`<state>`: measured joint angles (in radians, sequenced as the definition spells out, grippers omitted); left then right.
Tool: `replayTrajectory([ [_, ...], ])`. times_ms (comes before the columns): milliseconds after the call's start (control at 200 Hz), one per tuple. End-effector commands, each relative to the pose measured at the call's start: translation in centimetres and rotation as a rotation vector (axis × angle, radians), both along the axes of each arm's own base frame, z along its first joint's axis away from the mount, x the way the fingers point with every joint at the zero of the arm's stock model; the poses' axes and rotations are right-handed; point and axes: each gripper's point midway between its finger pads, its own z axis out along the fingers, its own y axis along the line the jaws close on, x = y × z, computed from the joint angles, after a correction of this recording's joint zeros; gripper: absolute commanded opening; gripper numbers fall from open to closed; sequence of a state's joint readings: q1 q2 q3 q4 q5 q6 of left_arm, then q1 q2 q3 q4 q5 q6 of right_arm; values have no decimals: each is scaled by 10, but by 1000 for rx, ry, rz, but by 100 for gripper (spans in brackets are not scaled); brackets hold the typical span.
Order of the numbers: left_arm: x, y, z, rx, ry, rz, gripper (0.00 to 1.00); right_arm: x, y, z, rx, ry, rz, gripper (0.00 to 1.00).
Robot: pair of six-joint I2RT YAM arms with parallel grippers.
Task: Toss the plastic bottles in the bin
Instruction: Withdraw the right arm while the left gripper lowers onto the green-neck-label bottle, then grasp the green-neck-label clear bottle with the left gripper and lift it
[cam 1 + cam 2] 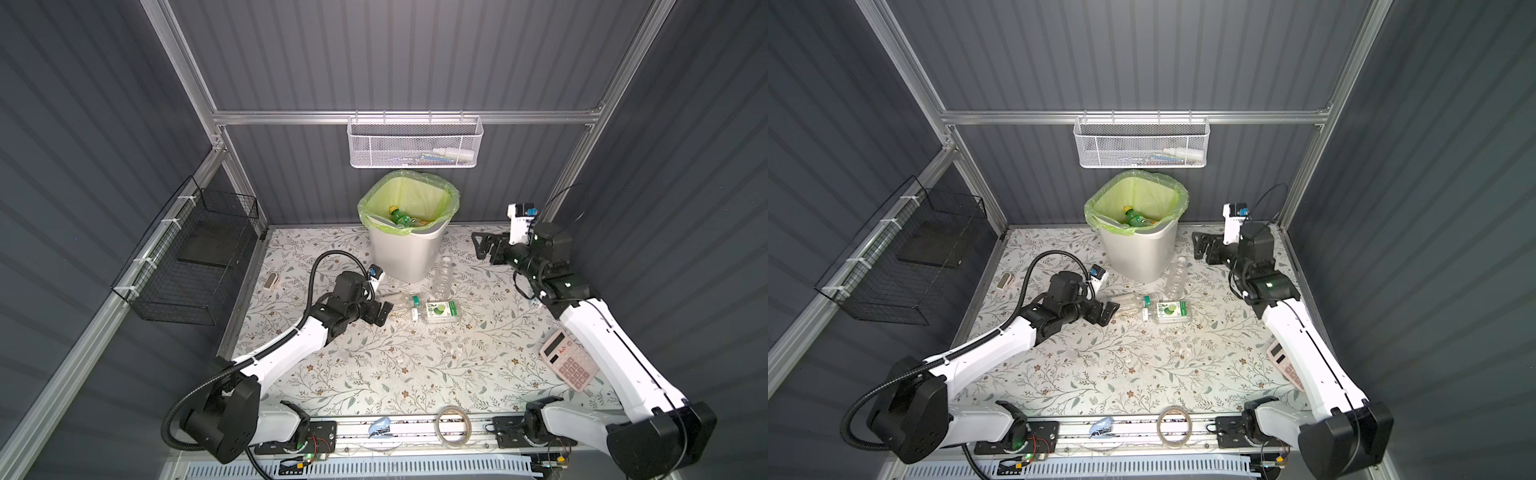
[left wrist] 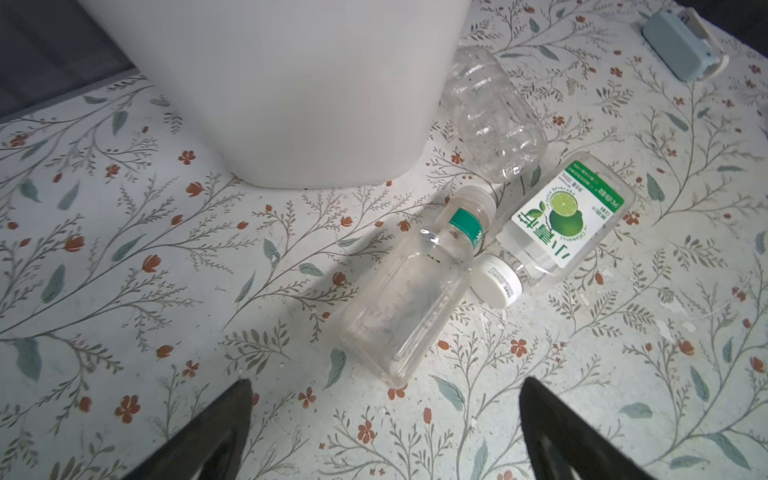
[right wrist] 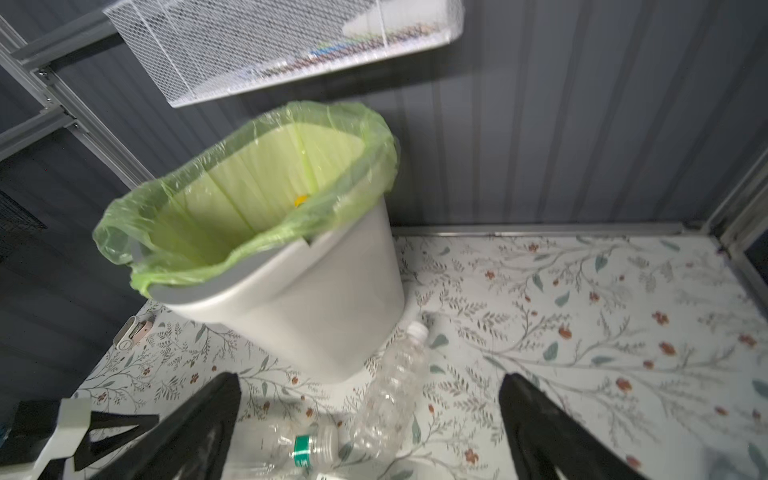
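Left gripper [image 2: 384,388], jaws wide and empty, sits just short of the clear green-banded bottle [image 2: 407,299], which touches the lime-label bottle [image 2: 569,212] beside the bin [image 2: 291,104]. An off-centre pinch could squirt it away (slick plastic); right gripper [image 1: 481,246] hangs wide too.

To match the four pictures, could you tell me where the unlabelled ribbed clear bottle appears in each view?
In a top view: ribbed bottle, centre, right of the bin.
In a top view: the same spot.
Left wrist: beside the bin's wall.
Right wrist: at the bin's foot.
Shared landmark: the bin.
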<state>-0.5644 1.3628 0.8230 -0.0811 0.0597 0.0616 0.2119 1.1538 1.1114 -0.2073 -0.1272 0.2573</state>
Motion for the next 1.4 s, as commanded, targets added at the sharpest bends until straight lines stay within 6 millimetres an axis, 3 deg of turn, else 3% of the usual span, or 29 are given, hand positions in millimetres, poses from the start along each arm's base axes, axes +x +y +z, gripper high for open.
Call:
replayTrajectory([
  [0,4,-19,2,10,-8,-115,100,-5,-15,-9,91,72,-41,99],
  [250,6,-43,-11,83,73,-304,100,-16,-24,-54,107,201,-55,99],
  [275,5,-43,-13,95,87,-320,100,-22,-25,-47,110,178,-53,99],
  [510,-2,-42,-40,200,155,-431,100,-24,-28,-60,106,188,-49,93],
  [811,13,-47,-67,289,148,-422,100,-26,-26,-70,120,200,-22,92],
  [1151,30,-54,-84,348,115,-411,98,-30,-27,-81,135,216,-21,90],
  [1391,45,-54,-83,377,36,-363,88,-32,-29,-85,139,228,-22,89],
])
